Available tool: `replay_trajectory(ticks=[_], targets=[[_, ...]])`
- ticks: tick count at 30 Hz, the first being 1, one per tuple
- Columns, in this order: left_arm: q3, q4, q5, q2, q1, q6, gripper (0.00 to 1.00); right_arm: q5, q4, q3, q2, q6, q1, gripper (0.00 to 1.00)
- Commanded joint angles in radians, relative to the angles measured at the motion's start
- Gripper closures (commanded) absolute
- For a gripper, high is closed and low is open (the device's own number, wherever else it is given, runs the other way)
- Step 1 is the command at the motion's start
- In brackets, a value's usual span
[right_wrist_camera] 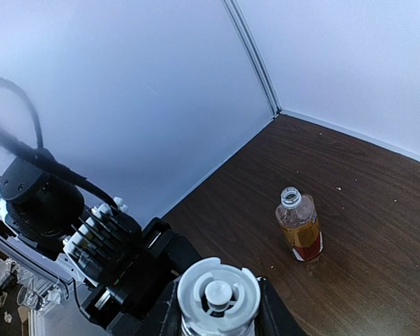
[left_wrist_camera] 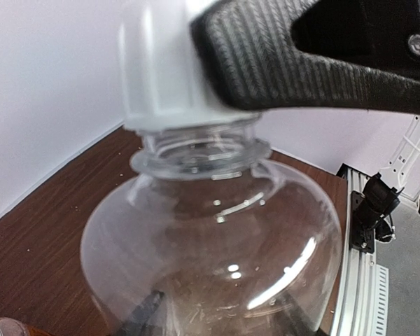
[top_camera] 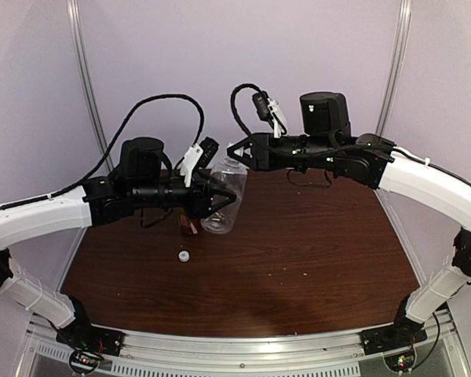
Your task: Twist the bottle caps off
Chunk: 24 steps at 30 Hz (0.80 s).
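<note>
My left gripper (top_camera: 220,198) is shut on the body of the clear bottle (top_camera: 224,208), holding it above the table; through the bottle (left_wrist_camera: 217,238) its dark fingers (left_wrist_camera: 141,313) show blurred. The clear bottle's whitish cap (left_wrist_camera: 168,70) sits on the neck, and my right gripper (top_camera: 235,149) is shut on it. In the right wrist view that cap (right_wrist_camera: 218,292) is pinched between the two black fingers (right_wrist_camera: 273,311). The amber bottle (right_wrist_camera: 299,225) with the red label stands upright on the table, its neck open. A second small white cap (top_camera: 184,256) lies loose on the table.
The dark wooden table (top_camera: 314,251) is walled in by pale panels (top_camera: 235,47) at the back and sides. In the top view the amber bottle (top_camera: 190,225) is just below my left gripper. A metal rail (top_camera: 243,349) runs along the near edge.
</note>
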Motion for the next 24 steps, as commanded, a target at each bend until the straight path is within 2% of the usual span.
replay_trajectory(ticks=[1,5,14,20,24], targets=[[-0.041,0.153,0.055,-0.028,-0.004,0.014,0.78,-0.052,0.049,-0.005,-0.027,-0.041,0.005,0.82],[-0.077,0.227,0.134,-0.047,-0.004,0.038,0.77,-0.155,0.107,-0.041,-0.068,-0.111,0.005,0.88],[-0.116,0.360,0.424,-0.058,-0.004,0.088,0.74,-0.538,0.102,-0.031,-0.090,-0.303,0.001,0.90],[-0.104,0.384,0.596,-0.050,-0.004,0.110,0.75,-0.786,0.102,-0.007,-0.067,-0.328,-0.015,0.85],[-0.108,0.398,0.649,-0.050,-0.004,0.128,0.76,-0.882,0.090,0.011,-0.045,-0.333,-0.029,0.70]])
